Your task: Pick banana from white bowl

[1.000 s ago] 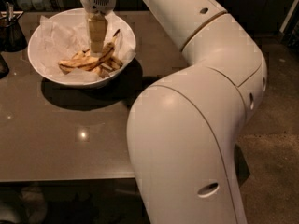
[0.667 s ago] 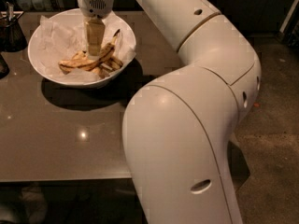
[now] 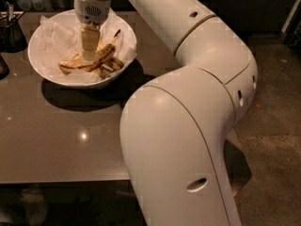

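The gripper is positioned above the white bowl, over the middle of the banana; whether it is spread or clamped cannot be told. The banana is laid beside shorter spotted bananas on crumpled paper, so a neighbour or the paper could be caught, or soft fruit squashed. A dark container is seen at the left of the table.

The long curved banana is yellow with brown-black blotches and a dark tip. The glossy round white bowl holds crumpled white paper. The beige gripper, still above the banana in the bowl, hangs from a smooth white arm. The flat table is shiny grey-brown.
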